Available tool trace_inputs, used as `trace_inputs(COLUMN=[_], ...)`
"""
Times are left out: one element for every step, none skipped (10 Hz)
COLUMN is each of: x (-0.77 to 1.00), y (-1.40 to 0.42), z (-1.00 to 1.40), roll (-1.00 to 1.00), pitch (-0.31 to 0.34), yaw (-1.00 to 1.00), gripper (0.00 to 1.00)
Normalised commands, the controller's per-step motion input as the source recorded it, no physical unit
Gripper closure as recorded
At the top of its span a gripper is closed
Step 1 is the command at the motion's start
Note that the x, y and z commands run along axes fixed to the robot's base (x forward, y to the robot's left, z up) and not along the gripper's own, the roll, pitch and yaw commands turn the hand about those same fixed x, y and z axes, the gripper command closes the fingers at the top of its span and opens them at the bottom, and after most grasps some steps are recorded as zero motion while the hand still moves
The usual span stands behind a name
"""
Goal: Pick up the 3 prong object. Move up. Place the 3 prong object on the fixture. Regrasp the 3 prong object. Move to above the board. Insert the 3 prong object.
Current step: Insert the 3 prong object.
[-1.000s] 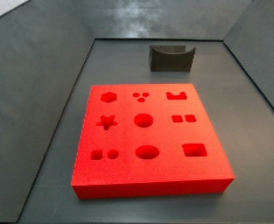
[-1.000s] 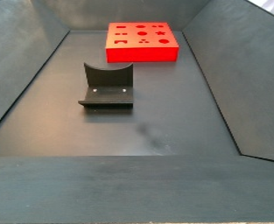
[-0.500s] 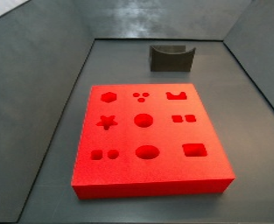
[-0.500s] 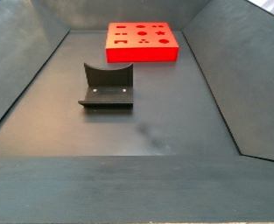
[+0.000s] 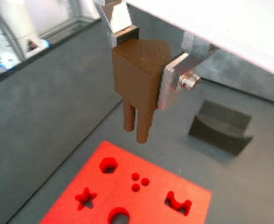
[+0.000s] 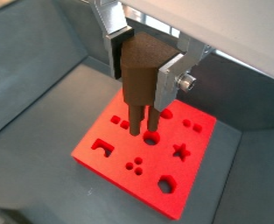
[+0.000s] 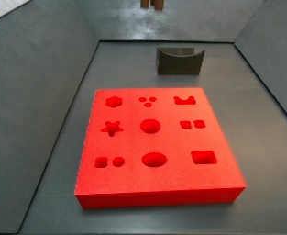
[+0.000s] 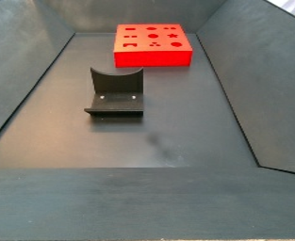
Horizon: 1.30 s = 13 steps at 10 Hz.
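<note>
The brown 2 prong object (image 5: 137,83) hangs upright with its prongs pointing down, and my gripper (image 5: 147,61) is shut on its upper body in both wrist views. It is well above the red board (image 5: 127,188), over the end with the three small dots. The same object (image 6: 144,79) shows its prongs above the board (image 6: 163,171). In a side view only the prong tips (image 7: 152,4) peek in at the upper edge, high over the board (image 7: 158,147). The dark fixture (image 7: 179,61) stands empty beyond the board.
Grey sloped walls enclose the bin floor on all sides. In a side view the fixture (image 8: 114,92) stands mid-floor, with the board (image 8: 153,44) at the far end. The fixture (image 5: 221,127) lies just past the board's edge.
The prong tips have come into a side view at its upper edge, where nothing showed before. Board and fixture have not moved.
</note>
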Motion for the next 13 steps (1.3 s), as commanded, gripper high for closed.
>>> trace_inputs(x=[-0.01,-0.06,-0.06,-0.03,-0.07,0.00,0.00,0.04,0.11,0.00,0.00,0.00,0.00], y=[-0.01,0.00,0.00,0.00,-0.01,-0.02,0.00,0.00,0.00,0.00,0.00,0.00,0.00], z=[-0.57,-0.60,-0.56,-0.54,-0.52,-0.54,-0.53,-0.38,-0.31,-0.31,-0.36,-0.34,-0.33], roll=[0.00,0.00,0.00,0.00,0.00,0.00,0.00,0.00,0.00,0.00,0.00,0.00,0.00], pitch=[-0.114,-0.119,-0.130,-0.134,-0.166,-0.143,-0.130,-0.076,-0.043,-0.044,-0.050,-0.027,-0.030], yaw=[-0.58,-0.53,-0.52,-0.52,-0.55,-0.53,-0.50,-0.54,-0.68,-0.75,-0.77,-0.77,-0.72], gripper=[1.00,1.00,1.00,1.00,1.00,1.00,1.00,1.00,1.00,1.00,1.00,1.00,1.00])
